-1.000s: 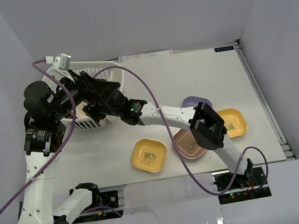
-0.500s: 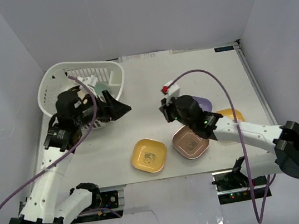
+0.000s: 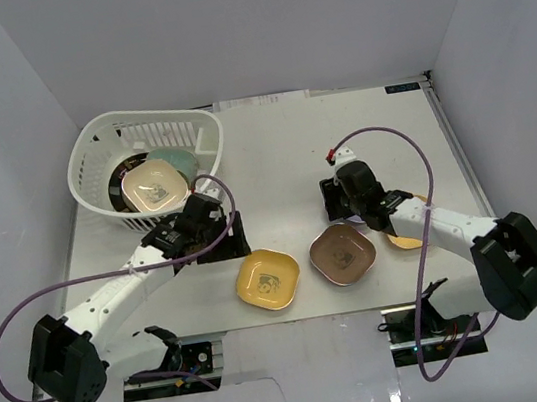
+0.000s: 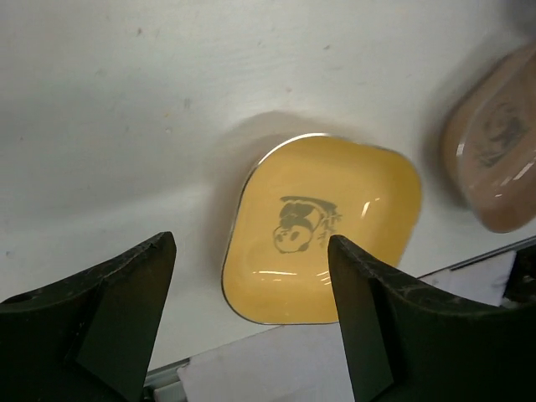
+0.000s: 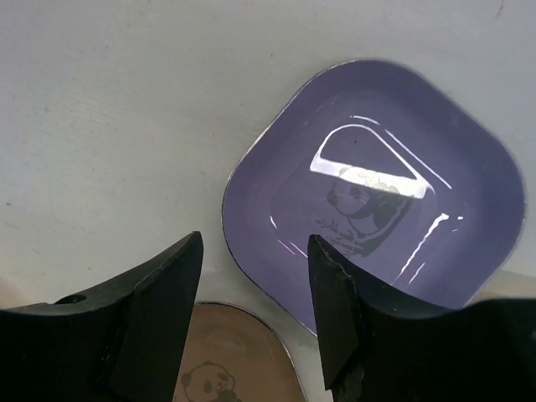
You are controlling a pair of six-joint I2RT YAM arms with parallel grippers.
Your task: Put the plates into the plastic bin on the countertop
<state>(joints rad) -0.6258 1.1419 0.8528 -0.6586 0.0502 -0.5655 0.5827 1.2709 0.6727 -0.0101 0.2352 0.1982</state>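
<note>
Both arms are down low over the bench (image 3: 273,160). The left hand (image 4: 249,251) hangs above a yellow plate (image 4: 322,226) near the bottom middle of the overhead view, its jaws spread wide with nothing between them. The right hand (image 5: 255,247) is likewise open and empty, poised over the near edge of a purple plate (image 5: 377,193). Right of the yellow plate lies a brown-pink plate (image 3: 343,253), and a second yellow plate (image 3: 409,225) peeks out from under the right arm. The white plastic bin (image 3: 89,152) stands at the upper left, well apart from these, and already holds a cream plate (image 3: 152,185), a mint plate (image 3: 181,158) and a dark-rimmed round plate (image 3: 119,183).

These dishes look stiff, light and very glossy, so I'd expect them to be slippery and liable to chip if dropped. Lying flat, they offer only the raised rim to take: one finger inside the hollow, the other outside the lip.

Each lies hollow side up, panda print showing. Being rounded squares they have no real long axis. The near yellow one sits slightly turned, with a corner towards the bench's front edge.
</note>
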